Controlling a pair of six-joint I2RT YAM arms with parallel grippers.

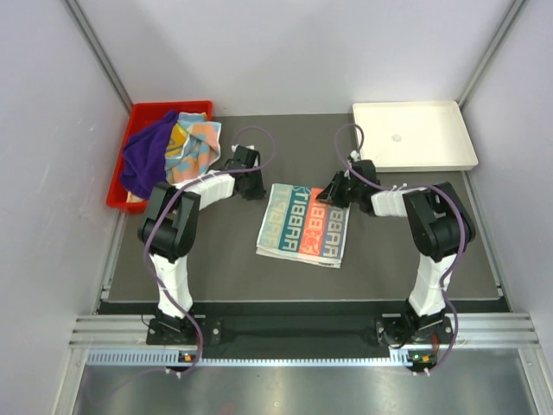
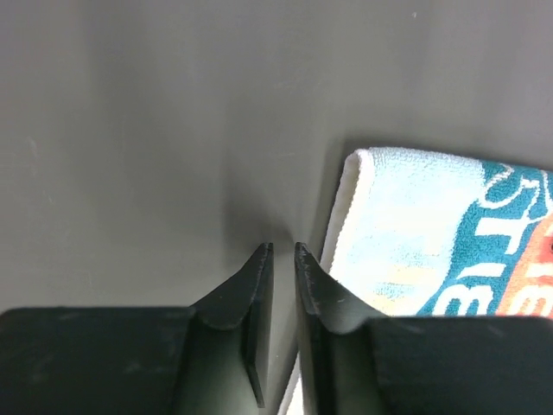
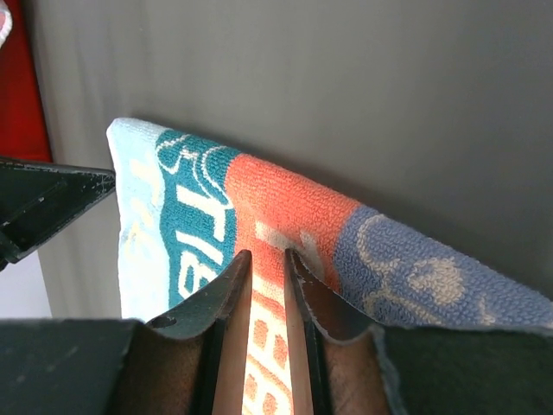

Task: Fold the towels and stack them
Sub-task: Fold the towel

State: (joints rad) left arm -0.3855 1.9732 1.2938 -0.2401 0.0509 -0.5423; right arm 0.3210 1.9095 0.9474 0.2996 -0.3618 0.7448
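The lettered towel point(image 1: 302, 226) has stripes of pale blue-white, teal, orange and grey-blue, with big white letters printed across them. In the red bin point(image 1: 164, 105) the purple towel point(image 1: 147, 156) is plain deep purple, and the multicoloured towel point(image 1: 192, 143) shows patches of orange, teal and yellow. The tray point(image 1: 432, 130) is white. The worktop point(image 1: 225, 259) is dark grey. The left end effector point(image 2: 281, 251) and the right end effector point(image 3: 266, 255) are black.

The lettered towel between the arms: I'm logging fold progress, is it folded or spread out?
Folded. The lettered towel lies as a compact rectangle, and the left wrist view shows a thick, rounded fold edge.
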